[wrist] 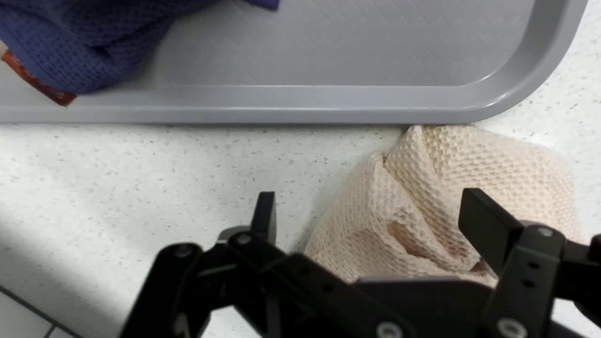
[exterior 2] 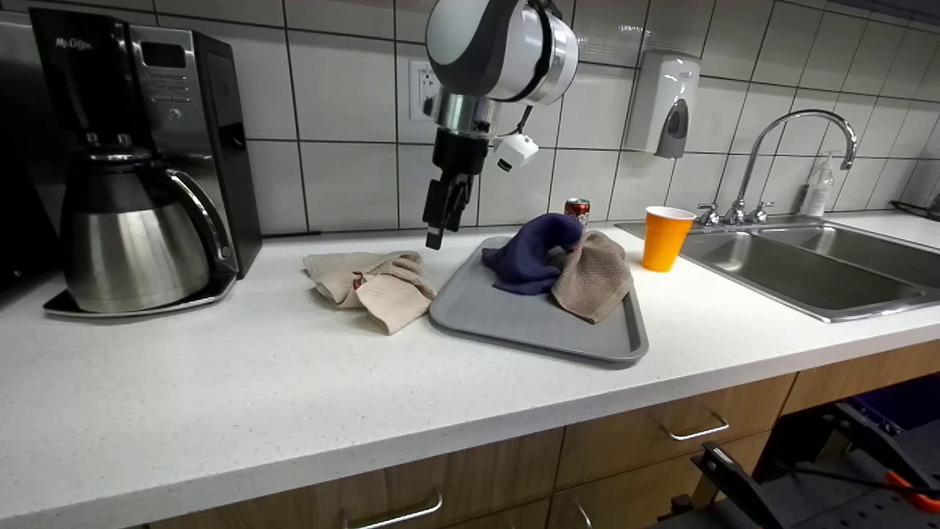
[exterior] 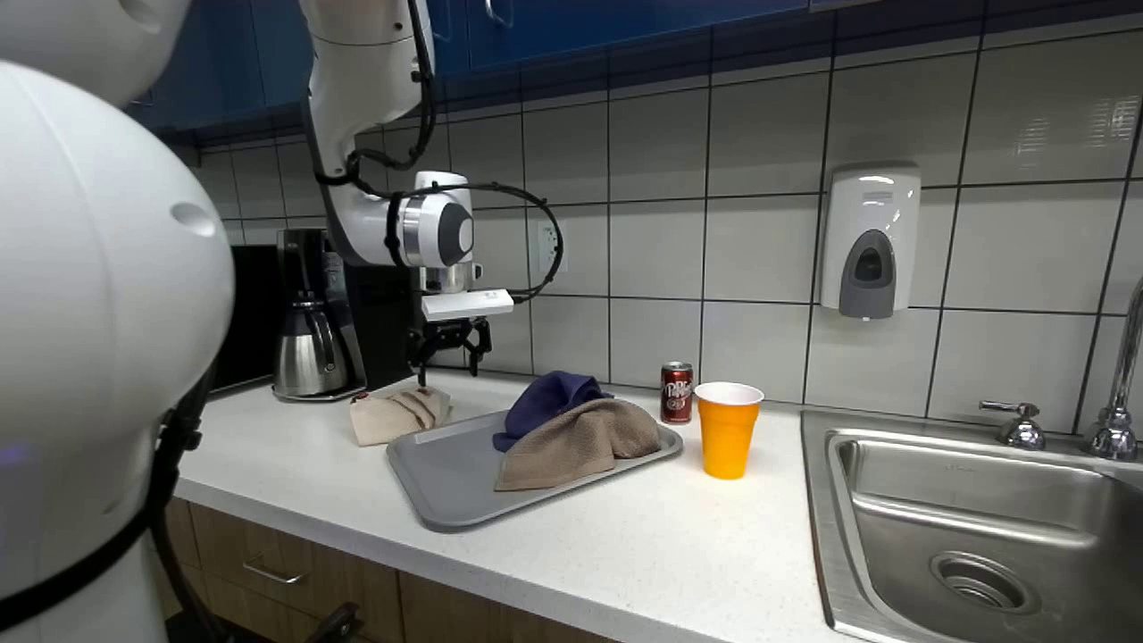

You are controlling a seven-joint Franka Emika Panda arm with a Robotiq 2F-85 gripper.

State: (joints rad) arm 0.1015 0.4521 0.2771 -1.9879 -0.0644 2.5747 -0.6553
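My gripper (wrist: 368, 199) stands open, its two black fingers (wrist: 483, 220) wide apart with nothing between them. It hangs above the back part of the counter, over a crumpled beige cloth (wrist: 507, 162), without visible contact. In both exterior views the beige cloth (exterior: 393, 420) (exterior 2: 396, 297) lies folded beside a grey tray (exterior: 446, 478) (exterior 2: 529, 330). On the tray a dark blue cloth (exterior: 546, 406) (exterior 2: 529, 257) is heaped against a brown cloth (exterior: 580, 446) (exterior 2: 593, 278). A reddish strip (wrist: 37, 84) shows beneath the blue cloth's edge in the wrist view; what it belongs to is unclear.
An orange cup (exterior: 728, 438) and a dark red can (exterior: 676, 393) stand past the tray, towards the metal sink (exterior: 826, 500). A coffee maker (exterior 2: 198, 132) with a steel carafe (exterior 2: 136, 242) stands at the opposite end. The tiled wall (exterior: 656, 259) rises behind the counter.
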